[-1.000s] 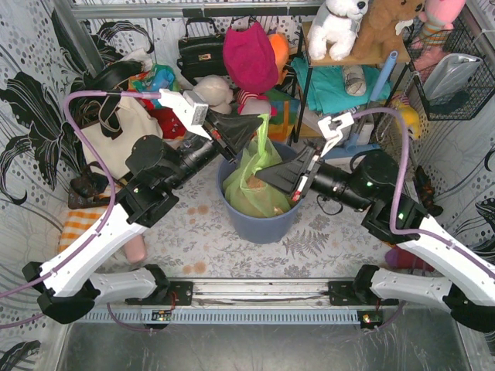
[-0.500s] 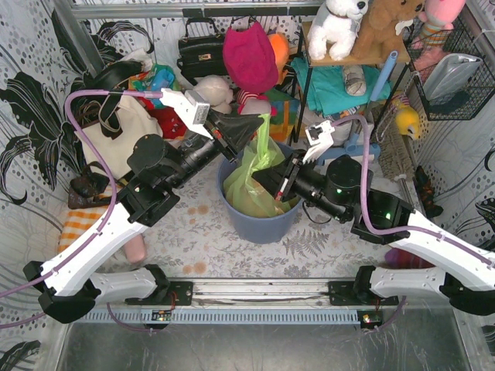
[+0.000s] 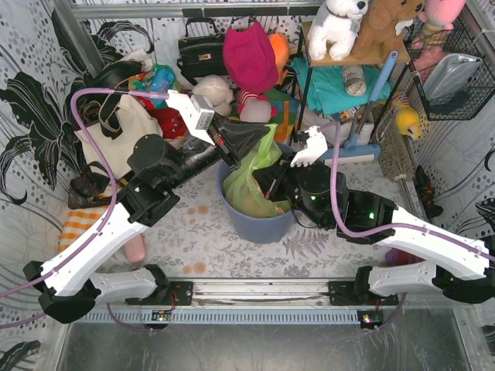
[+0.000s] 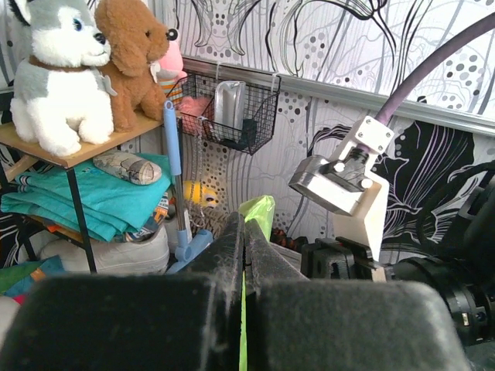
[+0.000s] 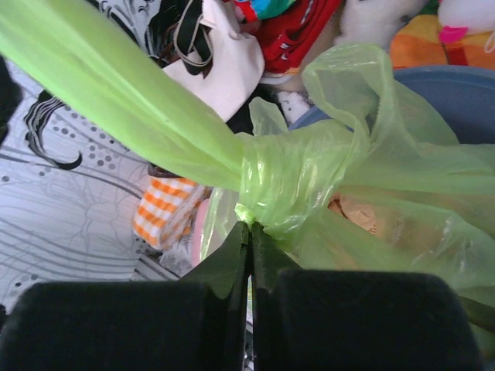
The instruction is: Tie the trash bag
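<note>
The light-green trash bag sits in the blue-grey bin, with brown paper showing through it. My left gripper is shut on the bag's upper strand above the bin's far rim. In the left wrist view a thin green strip runs between the shut jaws, and its tip sticks out past them. My right gripper reaches in from the right. In its wrist view it is shut on a bit of plastic under the bag's wrapped knot. A taut strand leads off up and left.
A cream tote bag, a black handbag and soft toys crowd the back behind the bin. A shelf with plush animals and a wire basket stand at the back right. An orange checked cloth lies at the left.
My right arm has lowered and turned its gripper at the bag. My left gripper has shifted slightly right, so the upright strand now looks shorter and bent.
</note>
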`<state>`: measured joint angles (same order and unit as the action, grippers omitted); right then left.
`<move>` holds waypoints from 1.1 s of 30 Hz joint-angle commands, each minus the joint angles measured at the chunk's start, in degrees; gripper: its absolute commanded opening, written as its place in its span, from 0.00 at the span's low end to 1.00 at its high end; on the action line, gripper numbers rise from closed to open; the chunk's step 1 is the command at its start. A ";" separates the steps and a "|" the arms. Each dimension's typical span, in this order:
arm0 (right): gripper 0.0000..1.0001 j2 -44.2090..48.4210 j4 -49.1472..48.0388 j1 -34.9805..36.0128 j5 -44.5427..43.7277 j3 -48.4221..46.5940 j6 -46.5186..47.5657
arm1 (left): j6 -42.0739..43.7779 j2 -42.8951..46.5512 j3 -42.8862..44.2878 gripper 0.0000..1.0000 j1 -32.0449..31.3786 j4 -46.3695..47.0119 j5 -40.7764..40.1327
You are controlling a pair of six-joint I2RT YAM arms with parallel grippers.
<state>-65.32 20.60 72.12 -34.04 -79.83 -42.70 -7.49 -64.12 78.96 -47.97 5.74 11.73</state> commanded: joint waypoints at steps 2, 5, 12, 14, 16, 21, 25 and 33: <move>0.00 0.56 1.36 1.15 -7.72 0.02 -1.42 | 0.13 0.90 0.58 0.00 -0.13 0.82 4.24; 0.00 1.21 -1.38 1.28 -9.53 2.50 -1.29 | 0.22 1.13 -0.19 0.01 -0.11 1.14 7.56; 0.00 2.35 -8.51 1.36 -12.41 7.17 -0.17 | 1.00 3.77 -3.07 0.40 -0.11 0.95 4.07; 0.00 2.60 -9.39 1.38 -13.00 7.84 -0.21 | 1.43 5.27 -3.92 0.52 -0.13 0.71 1.28; 0.00 2.67 -9.56 1.36 -13.32 8.06 -0.19 | 1.50 7.05 -5.17 0.62 -0.11 0.77 -2.47; 0.00 2.48 -9.04 1.36 -12.95 7.81 -0.71 | -1.00 10.63 -7.10 0.69 -0.11 -1.45 -18.09; 0.00 2.27 -8.13 1.36 -12.43 7.41 -1.08 | -6.29 10.51 -6.74 0.69 0.52 -6.83 -27.70; 0.00 2.72 -7.22 1.36 -11.90 7.37 -1.72 | -27.54 5.12 -9.80 0.72 12.87 -11.10 -4.76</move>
<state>-63.99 13.72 73.12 -45.28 -72.18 -43.57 -22.33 -56.21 72.34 -39.99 -4.43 -6.15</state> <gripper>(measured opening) 0.003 0.711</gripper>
